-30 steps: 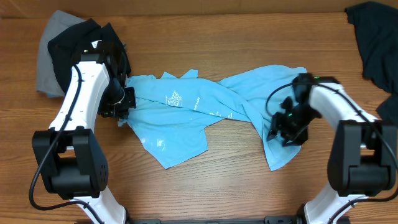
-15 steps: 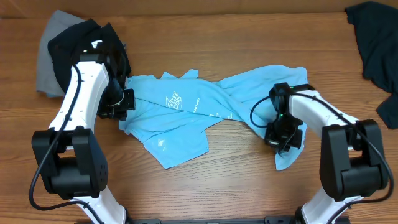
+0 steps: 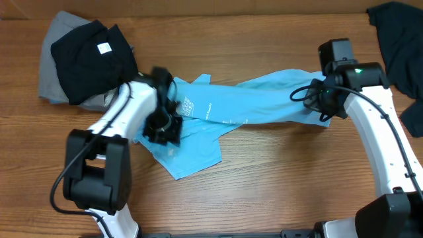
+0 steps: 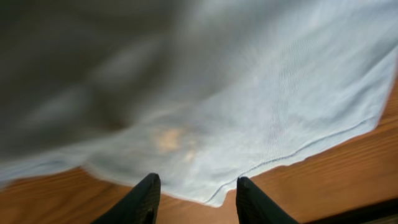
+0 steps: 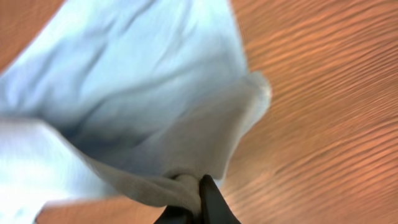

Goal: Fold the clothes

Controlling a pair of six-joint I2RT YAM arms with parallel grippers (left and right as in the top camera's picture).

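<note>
Since the earlier frames, the right pincer [image 3: 320, 104] has been carried from the lower right tail of the light blue T-shirt [image 3: 251, 109] up toward the far right side of the bench [image 3: 264, 185]. The cloth it grips has been drawn along with it, so the shirt is now pulled out into a long band across the middle of the bench. The left pincer [image 3: 163, 127] has been shifted inward from the shirt's left edge and is now placed over the cloth just below the white lettering [image 3: 188, 106].

In the right wrist view, the fingers are seen fully closed, with a bunched corner of the blue fabric pinched between them. That grip appears to be kept so that the tangled right half can be tensioned and spread.

In the left wrist view, the fingers are seen partly apart, with nothing between them, poised near a hem that lies flat on the wood. A fresh hold on that hem is probably being sought.

A black garment [image 3: 92, 56] is left on a grey garment [image 3: 51, 76] at the far left corner. Another dark garment [image 3: 396, 46] is kept at the far right, well apart from the shirt, presumably awaiting its turn.
</note>
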